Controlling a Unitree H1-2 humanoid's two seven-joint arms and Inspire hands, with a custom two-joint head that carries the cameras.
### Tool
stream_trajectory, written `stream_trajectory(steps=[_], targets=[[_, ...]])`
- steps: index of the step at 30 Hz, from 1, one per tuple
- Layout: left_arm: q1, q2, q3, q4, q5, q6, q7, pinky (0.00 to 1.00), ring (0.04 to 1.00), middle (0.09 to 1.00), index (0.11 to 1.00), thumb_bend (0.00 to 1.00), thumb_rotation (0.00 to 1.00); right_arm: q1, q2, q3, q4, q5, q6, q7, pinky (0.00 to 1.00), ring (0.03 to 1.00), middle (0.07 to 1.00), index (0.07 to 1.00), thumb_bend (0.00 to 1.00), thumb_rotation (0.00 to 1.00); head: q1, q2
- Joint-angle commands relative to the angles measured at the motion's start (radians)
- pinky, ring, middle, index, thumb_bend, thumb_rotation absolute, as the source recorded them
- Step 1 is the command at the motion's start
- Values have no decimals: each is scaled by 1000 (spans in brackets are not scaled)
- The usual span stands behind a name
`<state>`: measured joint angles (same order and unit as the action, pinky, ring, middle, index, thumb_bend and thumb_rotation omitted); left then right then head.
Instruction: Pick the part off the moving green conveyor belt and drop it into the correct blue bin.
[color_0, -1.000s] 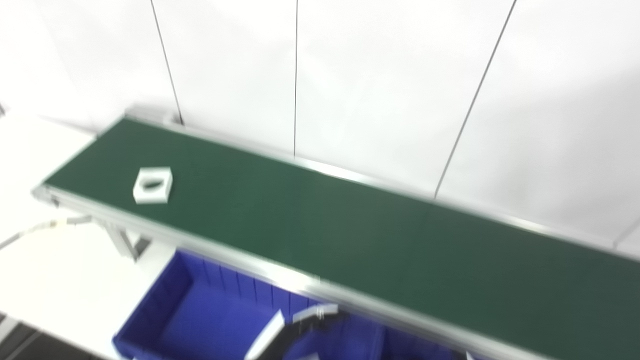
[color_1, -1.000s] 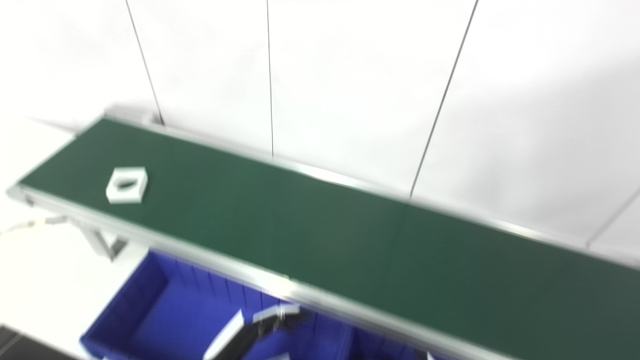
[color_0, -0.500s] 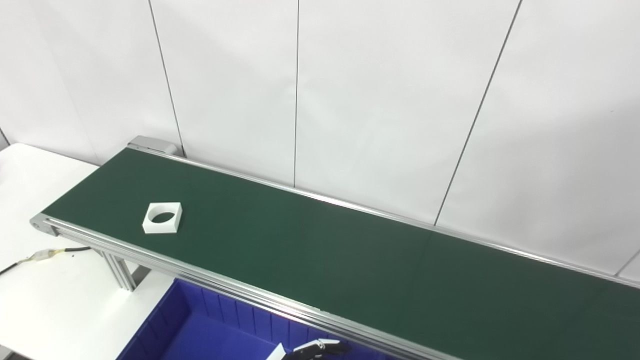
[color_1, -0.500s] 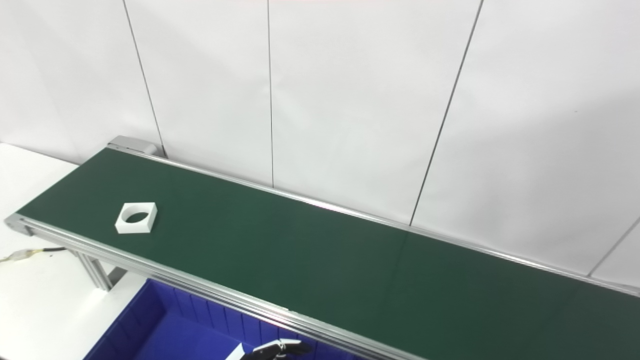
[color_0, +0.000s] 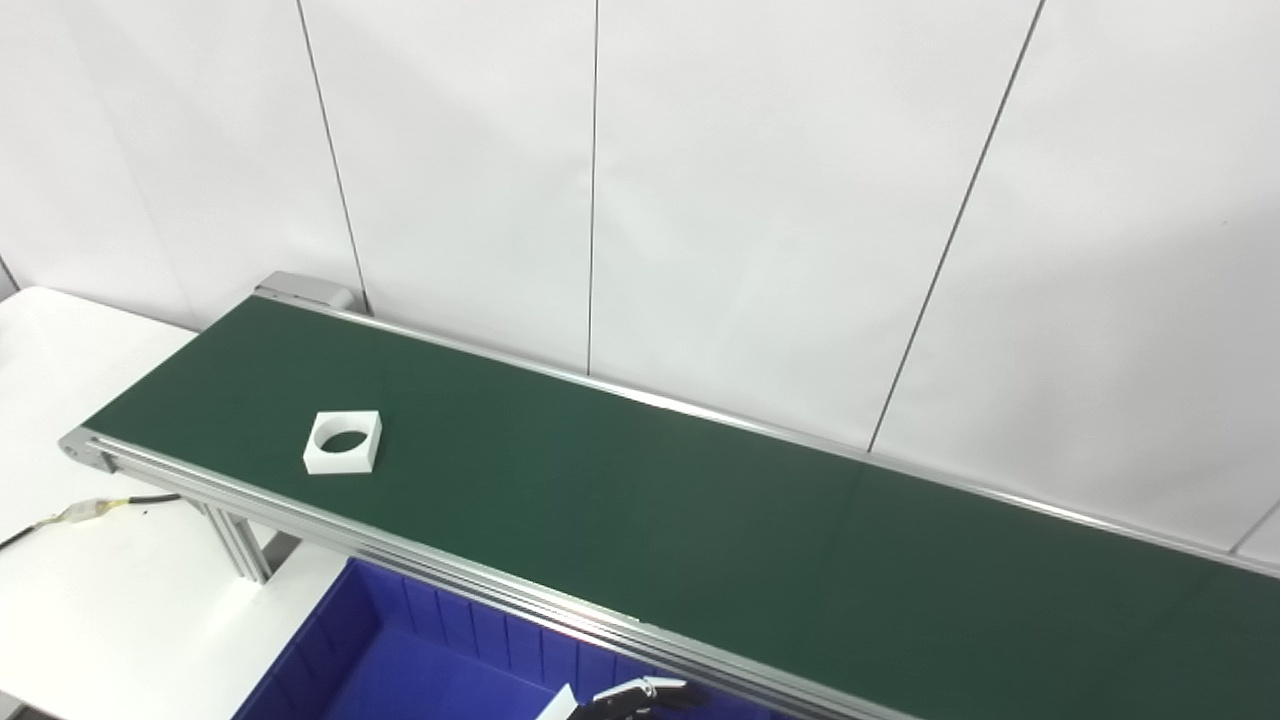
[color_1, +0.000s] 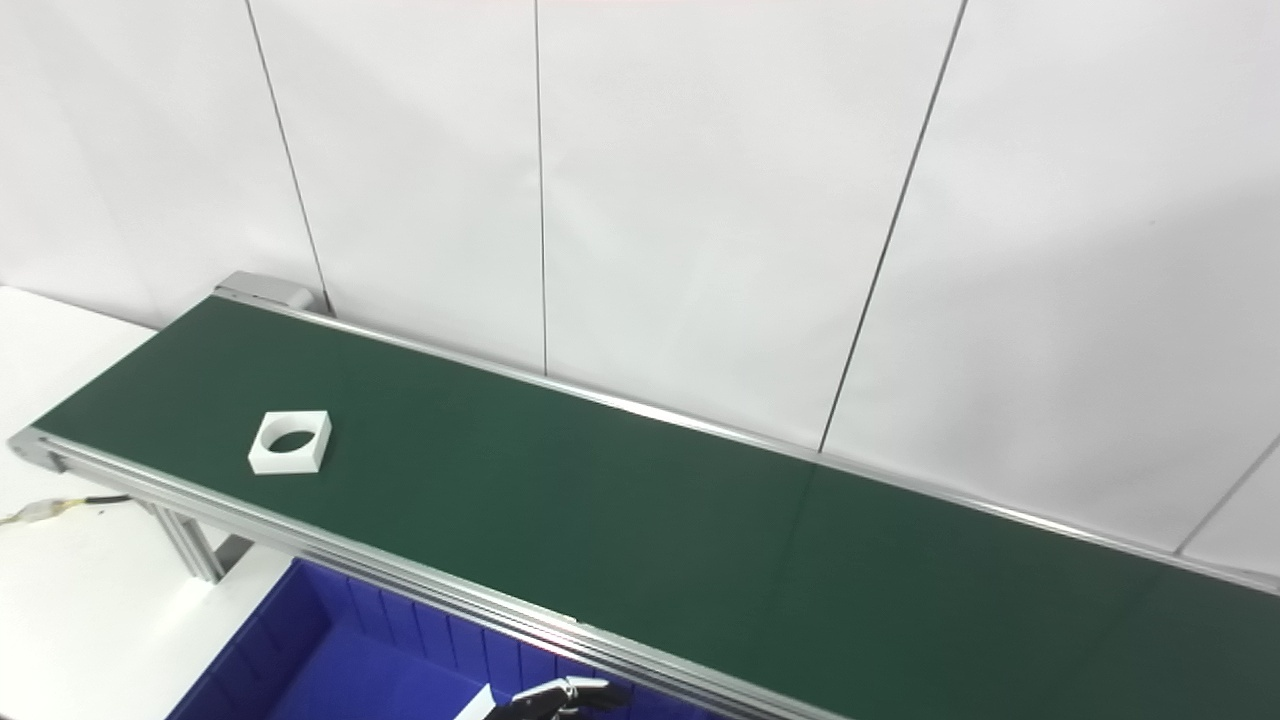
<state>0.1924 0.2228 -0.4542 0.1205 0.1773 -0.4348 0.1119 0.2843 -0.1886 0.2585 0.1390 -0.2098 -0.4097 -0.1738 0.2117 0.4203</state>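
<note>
Left eye view first: at the bottom edge I see only the tips of one hand (color_0: 632, 697), dark fingers (color_1: 560, 692) with pale caps, poking up over the blue bin (color_0: 400, 655). I cannot tell which arm it belongs to, nor whether it is spread or closed; the other hand is out of sight. The bin sits below the near aluminium rail (color_0: 420, 565) of the green conveyor belt (color_0: 700, 520), beside the white table (color_0: 90, 590) with a cable (color_0: 60, 515) on it. Up on the belt, well apart from the hand and far to its left, lies the part (color_0: 343, 442), a flat white square block with a round hole facing up. It has no long axis; its sides run slightly skewed to the belt edges. Bare belt stretches away to its right. White wall panels (color_0: 760, 200) stand behind.
</note>
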Motion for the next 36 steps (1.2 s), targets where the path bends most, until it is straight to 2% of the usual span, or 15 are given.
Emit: stream_trajectory(steps=[1, 13, 16, 23, 27, 36], targets=[[-11, 3, -1, -27, -4, -35, 33, 741, 814, 825, 775, 902, 134, -11, -8, 3, -14, -5, -60, -20, 807, 875, 893, 863, 993, 336, -2, 2], [-18, 13, -11, -88, -3, -35, 55, 723, 798, 817, 772, 900, 120, -4, -15, 3, -28, 4, -60, -21, 807, 878, 896, 863, 990, 319, -5, 8], [-18, 3, 16, -148, -18, -35, 44, 712, 785, 808, 761, 919, 134, -3, -18, 5, -28, 12, -60, -21, 809, 878, 895, 862, 990, 284, -10, 10], [-45, -7, 81, -252, -46, -34, -9, 735, 807, 828, 778, 928, 162, -1, -21, 5, -31, 15, -60, -17, 816, 884, 899, 865, 1000, 306, -11, 14], [-73, -22, 123, -255, -41, -33, -24, 719, 807, 829, 782, 941, 152, 0, -18, 3, -36, 14, -60, -16, 821, 885, 897, 863, 1000, 294, -14, 16], [-135, -44, 215, -213, -4, -31, -49, 794, 847, 852, 808, 913, 188, -4, -21, 4, -31, 14, -60, -18, 822, 888, 899, 863, 998, 315, -11, 11]])
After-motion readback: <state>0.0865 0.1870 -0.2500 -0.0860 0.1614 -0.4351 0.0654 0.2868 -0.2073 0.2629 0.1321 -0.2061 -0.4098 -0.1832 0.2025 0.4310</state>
